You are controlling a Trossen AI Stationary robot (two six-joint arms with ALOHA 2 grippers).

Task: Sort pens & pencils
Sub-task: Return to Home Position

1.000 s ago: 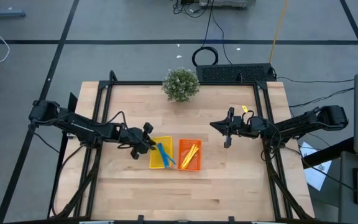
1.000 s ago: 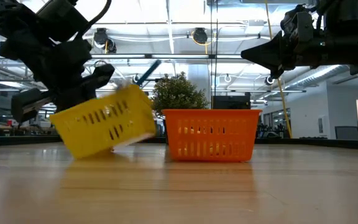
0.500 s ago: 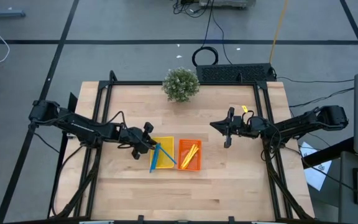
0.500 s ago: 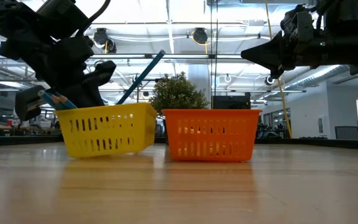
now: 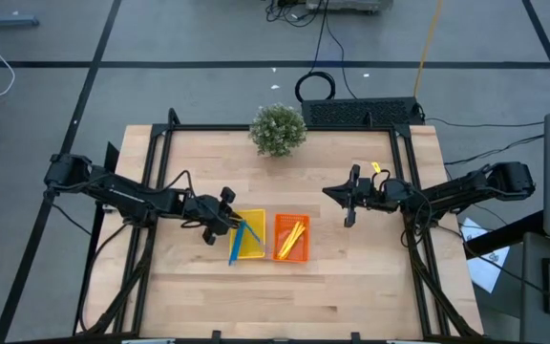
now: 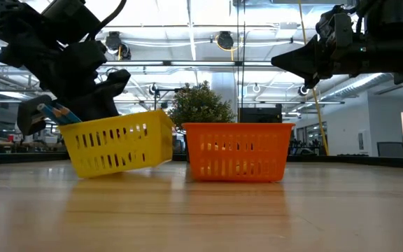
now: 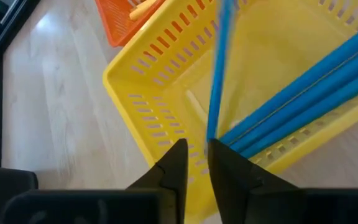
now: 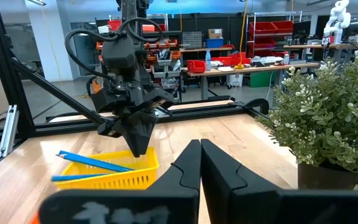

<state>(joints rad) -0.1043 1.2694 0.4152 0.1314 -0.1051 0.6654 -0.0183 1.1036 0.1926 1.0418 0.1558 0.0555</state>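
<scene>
Blue pencils lie in the tilted yellow bin, yellow pens in the orange bin. Left gripper at the yellow bin's rim; cannot tell if it grips. Right gripper pinched together, empty, well apart. Pencils look light, stiff, slippery: pinch mid-shaft.

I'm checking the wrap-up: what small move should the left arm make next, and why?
Probably lift the left gripper straight up from the yellow bin: the bin sits tilted, and blue pencils overhang its rim beside the gripper. Right gripper hovers apart.
</scene>
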